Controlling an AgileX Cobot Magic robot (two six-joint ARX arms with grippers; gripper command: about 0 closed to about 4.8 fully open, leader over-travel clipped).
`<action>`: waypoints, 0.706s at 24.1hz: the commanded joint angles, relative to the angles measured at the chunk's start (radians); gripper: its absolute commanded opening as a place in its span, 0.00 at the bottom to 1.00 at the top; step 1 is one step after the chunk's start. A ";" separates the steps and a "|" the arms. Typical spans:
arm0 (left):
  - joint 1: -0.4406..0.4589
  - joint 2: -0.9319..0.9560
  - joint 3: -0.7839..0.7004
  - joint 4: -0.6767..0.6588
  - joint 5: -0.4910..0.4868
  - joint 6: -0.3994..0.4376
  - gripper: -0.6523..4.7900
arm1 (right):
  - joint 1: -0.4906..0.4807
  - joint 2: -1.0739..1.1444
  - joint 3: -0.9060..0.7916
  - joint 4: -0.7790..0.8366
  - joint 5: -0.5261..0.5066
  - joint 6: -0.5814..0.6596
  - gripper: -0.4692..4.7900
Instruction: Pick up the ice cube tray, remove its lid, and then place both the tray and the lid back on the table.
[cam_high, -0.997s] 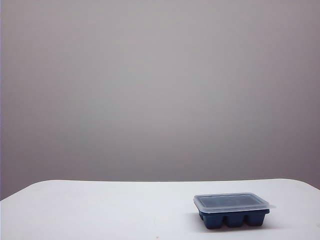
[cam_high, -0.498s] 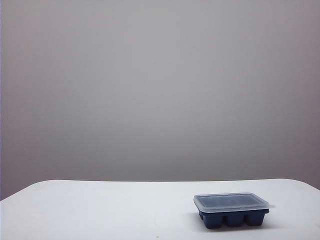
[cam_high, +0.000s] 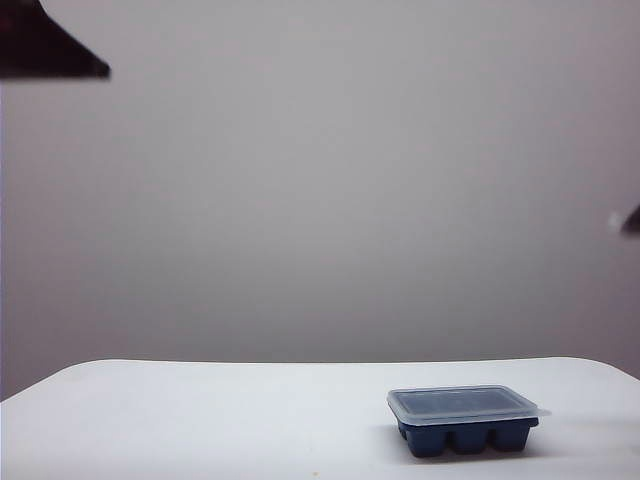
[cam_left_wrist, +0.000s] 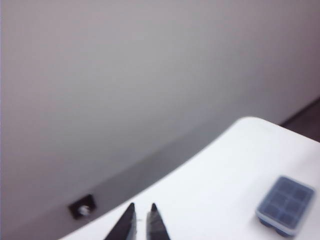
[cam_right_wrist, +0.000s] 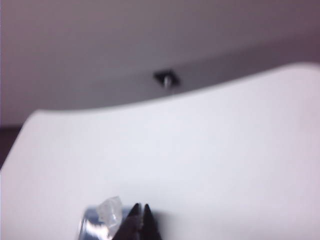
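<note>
The dark navy ice cube tray (cam_high: 465, 437) sits on the white table (cam_high: 200, 420) at the front right, with the translucent lid (cam_high: 462, 404) resting on it. In the left wrist view the tray (cam_left_wrist: 287, 205) lies well off to the side of my left gripper (cam_left_wrist: 142, 206), whose tips stand almost together with nothing between them, high over the table. My right gripper (cam_right_wrist: 140, 205) is shut and empty, well above the table and off to the right of the tray. Both wrist views are blurred.
A dark part of the left arm (cam_high: 45, 50) shows at the exterior view's top left, and a sliver of the right arm (cam_high: 631, 222) at its right edge. A small black fitting (cam_right_wrist: 166, 78) sits on the grey wall behind the table's far edge (cam_right_wrist: 150, 102).
Both arms have come into the exterior view, one at the top left and one at the right edge. The tray and its lid have not moved.
</note>
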 joint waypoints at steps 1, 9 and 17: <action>-0.002 0.116 0.002 0.111 0.029 0.006 0.19 | 0.036 0.119 0.002 0.096 -0.032 -0.027 0.09; -0.092 0.359 0.003 0.350 0.166 0.021 0.29 | 0.105 0.399 0.047 0.145 -0.069 0.085 0.32; -0.187 0.440 0.003 0.422 0.184 0.087 0.29 | 0.219 0.517 0.113 0.087 -0.048 0.108 0.32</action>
